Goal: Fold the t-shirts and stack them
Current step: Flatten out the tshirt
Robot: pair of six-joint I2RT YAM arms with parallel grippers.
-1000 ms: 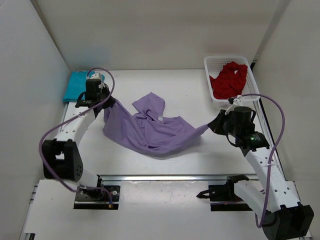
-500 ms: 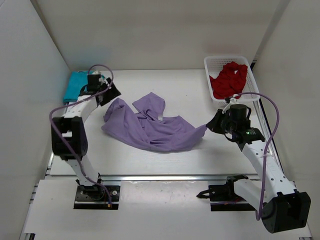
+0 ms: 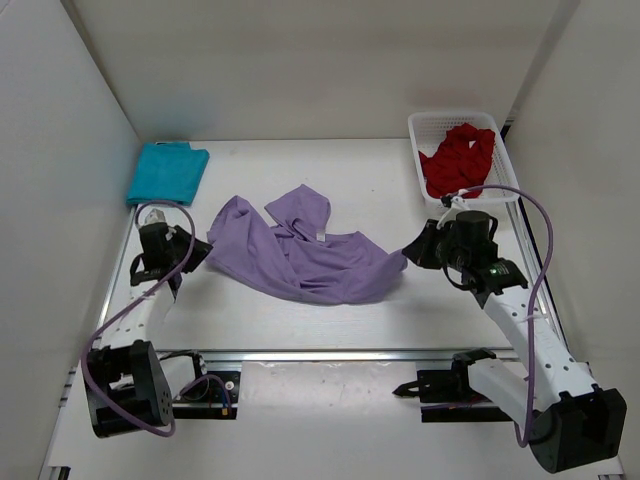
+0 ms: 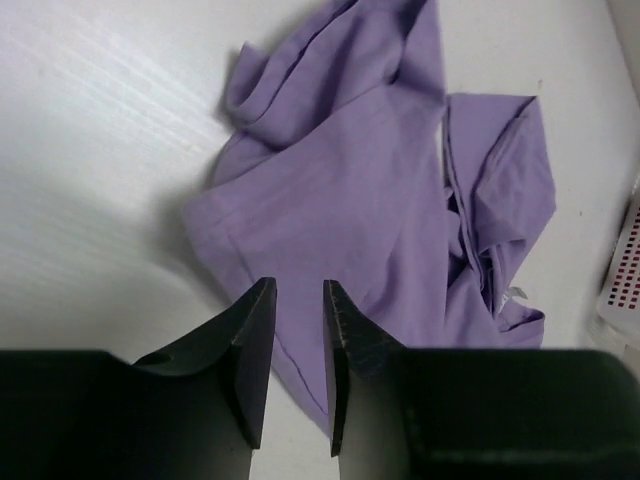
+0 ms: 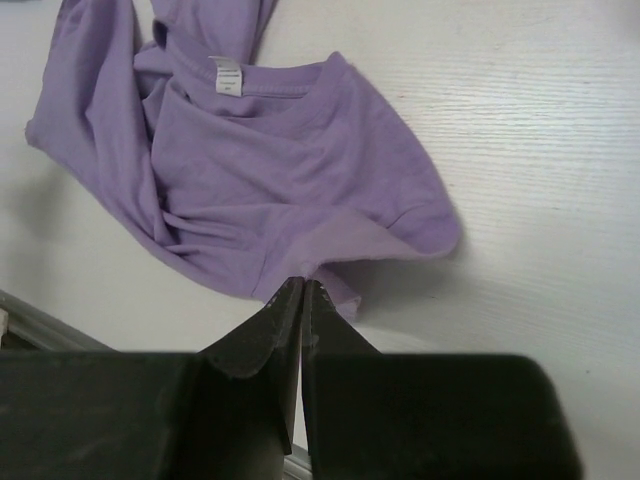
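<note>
Now my right gripper [image 5: 302,286] pinches a corner of the crumpled lavender cloth t-shirt [image 5: 250,160], likely anchoring it; left gripper [image 4: 298,290] hangs narrow, empty.

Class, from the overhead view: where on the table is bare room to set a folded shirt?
Bare: the far strip between the teal t-shirt and the basket, and the near strip before the lavender t-shirt. Crowded: the middle, where that shirt sprawls between left gripper and right gripper.

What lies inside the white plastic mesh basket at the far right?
A crumpled deep red cloth t-shirt lies in the white plastic mesh basket. Whatever is beneath the shirt is covered.
</note>
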